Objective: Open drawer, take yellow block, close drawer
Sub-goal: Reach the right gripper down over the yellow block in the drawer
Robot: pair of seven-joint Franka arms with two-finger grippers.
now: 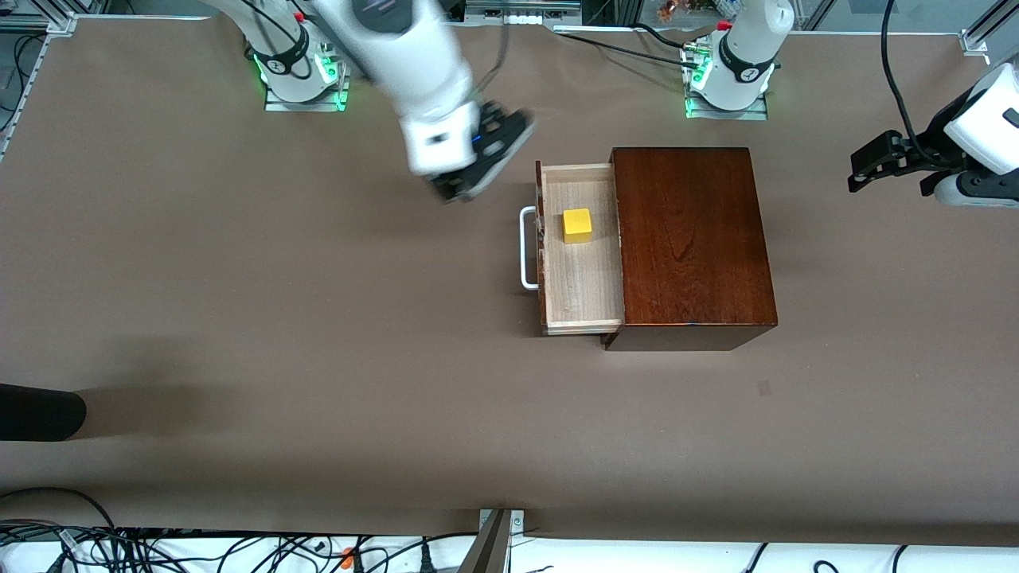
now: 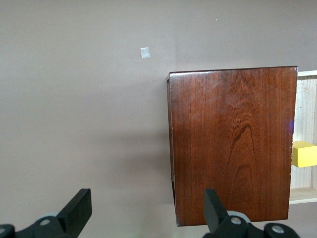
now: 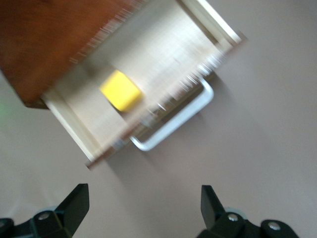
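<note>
With the drawer [image 1: 579, 270] pulled out of the wooden box [image 1: 691, 239], the yellow block [image 1: 577, 225] sits inside it, just beside the white handle [image 1: 526, 248]. Right gripper [image 1: 478, 171], fingers apart and empty, hangs over the table beside the drawer. Left gripper [image 1: 884, 163], also spread, waits past the box. Risk: a descent off-centre clips the drawer front. The front and left wrist views show a small pale patch [image 2: 144, 52] on the table.

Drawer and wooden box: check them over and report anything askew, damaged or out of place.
Nothing stands out except chipped edges on the drawer front and box. The drawer is pulled straight out of the wooden box, its white handle intact, and the yellow block sits flat inside it. No damage or spill shows on the table.
</note>
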